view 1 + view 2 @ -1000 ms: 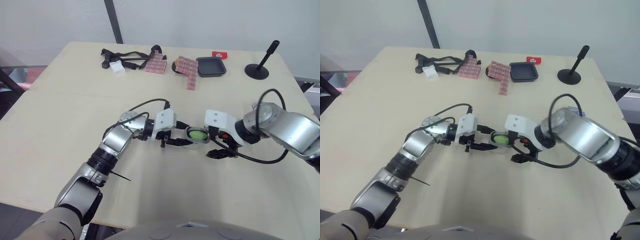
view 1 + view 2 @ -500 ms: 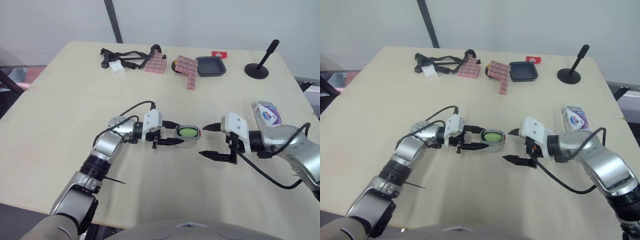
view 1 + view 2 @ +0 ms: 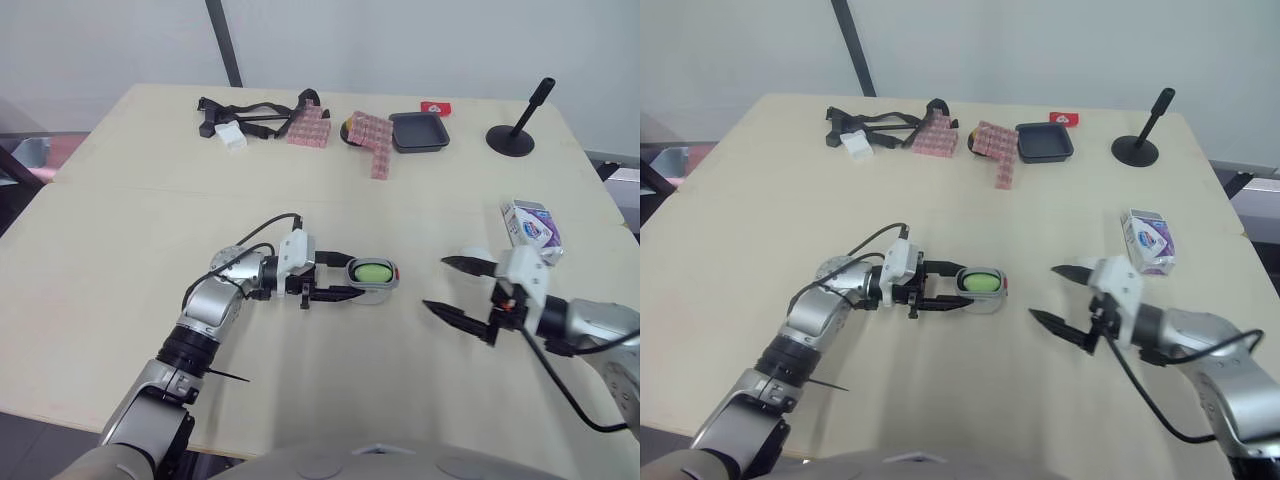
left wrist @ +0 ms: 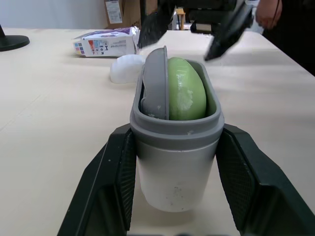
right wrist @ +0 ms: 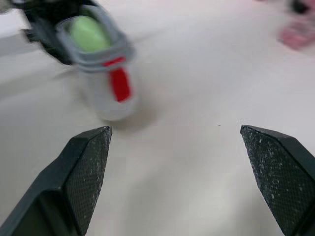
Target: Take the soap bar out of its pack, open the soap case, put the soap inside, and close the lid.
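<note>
My left gripper (image 3: 350, 277) is shut on the grey soap case (image 3: 372, 281), a black finger (image 4: 110, 182) on each side. The case stands open near the table's middle, with the green soap bar (image 4: 186, 90) on edge inside beside a grey inner plate (image 4: 155, 81). A red tab (image 5: 118, 83) marks the case's side. My right gripper (image 3: 436, 283) hovers open to the right of the case, well apart from it and holding nothing. The white and purple soap pack (image 3: 531, 222) lies at the right, beyond that gripper. A small white piece (image 4: 127, 68) lies near the pack.
Along the far edge lie a black strap (image 3: 250, 108), pink block packs (image 3: 310, 127), a black tray (image 3: 420, 132), a small red item (image 3: 435, 106) and a black stand (image 3: 522, 136). Bare tabletop (image 3: 130, 240) spreads to the left and front.
My right gripper has drawn back to the right, away from the case. My left gripper, still shut on the case, has shifted slightly left.
</note>
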Available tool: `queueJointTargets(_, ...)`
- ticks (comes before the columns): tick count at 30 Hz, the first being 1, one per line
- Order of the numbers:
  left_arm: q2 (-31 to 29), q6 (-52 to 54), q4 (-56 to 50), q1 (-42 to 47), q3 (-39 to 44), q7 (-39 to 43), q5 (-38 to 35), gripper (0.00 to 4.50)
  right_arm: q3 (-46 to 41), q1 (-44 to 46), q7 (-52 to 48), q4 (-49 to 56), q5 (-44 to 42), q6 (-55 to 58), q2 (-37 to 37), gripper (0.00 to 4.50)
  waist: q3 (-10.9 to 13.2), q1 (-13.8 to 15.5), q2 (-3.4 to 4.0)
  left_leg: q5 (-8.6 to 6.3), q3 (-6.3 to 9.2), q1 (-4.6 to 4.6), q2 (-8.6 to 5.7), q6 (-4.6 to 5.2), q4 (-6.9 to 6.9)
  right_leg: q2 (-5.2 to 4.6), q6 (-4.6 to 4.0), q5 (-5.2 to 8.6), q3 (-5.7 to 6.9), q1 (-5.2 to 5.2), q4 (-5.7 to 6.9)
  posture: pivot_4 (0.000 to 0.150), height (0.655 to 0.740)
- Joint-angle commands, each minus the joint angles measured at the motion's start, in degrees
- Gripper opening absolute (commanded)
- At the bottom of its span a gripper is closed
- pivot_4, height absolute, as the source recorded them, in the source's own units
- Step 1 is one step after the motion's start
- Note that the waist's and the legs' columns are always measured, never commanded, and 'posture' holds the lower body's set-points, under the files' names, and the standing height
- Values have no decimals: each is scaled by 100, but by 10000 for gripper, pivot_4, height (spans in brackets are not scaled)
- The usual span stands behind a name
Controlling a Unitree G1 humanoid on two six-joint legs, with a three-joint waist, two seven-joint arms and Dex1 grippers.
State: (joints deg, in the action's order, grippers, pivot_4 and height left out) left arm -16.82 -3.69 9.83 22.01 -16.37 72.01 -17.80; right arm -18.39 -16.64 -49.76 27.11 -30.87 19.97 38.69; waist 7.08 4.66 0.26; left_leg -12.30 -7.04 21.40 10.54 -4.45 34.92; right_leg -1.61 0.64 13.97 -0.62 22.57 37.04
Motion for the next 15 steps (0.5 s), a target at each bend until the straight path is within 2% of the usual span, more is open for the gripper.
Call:
queueJointTargets(1,-14,-147,-239,-3,98,-59,-43,18708,-919,-385,113,-210,-216,-343,-230,44907,0,-6,0,-2,0,-1,0,3,0,0,0,0,0,0,0,1500,7400)
queueJointTargets(8,5,-119,-383,-42,94,-118,-105,18708,-2166,-1036,824,-630,-659,-561,-1235,44907,0,-49,3,-7,0,-1,0,16,-3,-3,0,1,3,1,-6,1500,7400)
queueJointTargets(15,-60,48,-583,-86,68,87,-281,18708,-2485,-1592,750,-959,-465,-835,-1364,44907,-3,-72,10,-6,0,-2,-3,19,-6,-7,0,2,4,0,-7,1500,7400)
